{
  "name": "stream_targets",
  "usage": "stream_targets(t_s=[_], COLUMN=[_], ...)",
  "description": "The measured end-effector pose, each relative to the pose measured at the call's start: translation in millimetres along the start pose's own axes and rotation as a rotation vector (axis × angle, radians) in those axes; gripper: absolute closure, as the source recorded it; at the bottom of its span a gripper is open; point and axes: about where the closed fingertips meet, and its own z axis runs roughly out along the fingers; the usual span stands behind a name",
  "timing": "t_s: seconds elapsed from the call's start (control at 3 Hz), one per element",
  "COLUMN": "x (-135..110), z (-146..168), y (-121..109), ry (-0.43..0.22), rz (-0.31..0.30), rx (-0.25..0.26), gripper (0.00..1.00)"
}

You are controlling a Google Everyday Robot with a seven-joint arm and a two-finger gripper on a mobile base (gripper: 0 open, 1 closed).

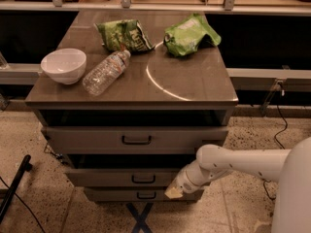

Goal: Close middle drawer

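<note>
The wide grey-brown wooden middle drawer [107,177] juts slightly from the cabinet [194,81], nearly shut. The gripper [174,192] sits at its front's right end; how far open it is cannot be told.

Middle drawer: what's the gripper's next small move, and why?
Probably a short push straight in on the middle drawer. A dark gap shows above its front, so it looks not fully shut, and the gripper already sits low at the right end of that front, seemingly against it.
</note>
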Motion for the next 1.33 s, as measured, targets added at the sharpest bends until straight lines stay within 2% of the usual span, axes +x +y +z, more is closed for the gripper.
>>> stream_targets(t_s=[0.33,0.67,1.0,1.33], x=[7,31,37,16], z=[-10,-31,-40,-40], y=[-11,-17,-25,-41], ry=[-0.048,-0.129,-0.199,-0.257], rz=[0.05,0.131,0.174,0.18], rx=[0.044,0.107,0.145,0.171], gripper=[1.0,1.0,1.0,1.0])
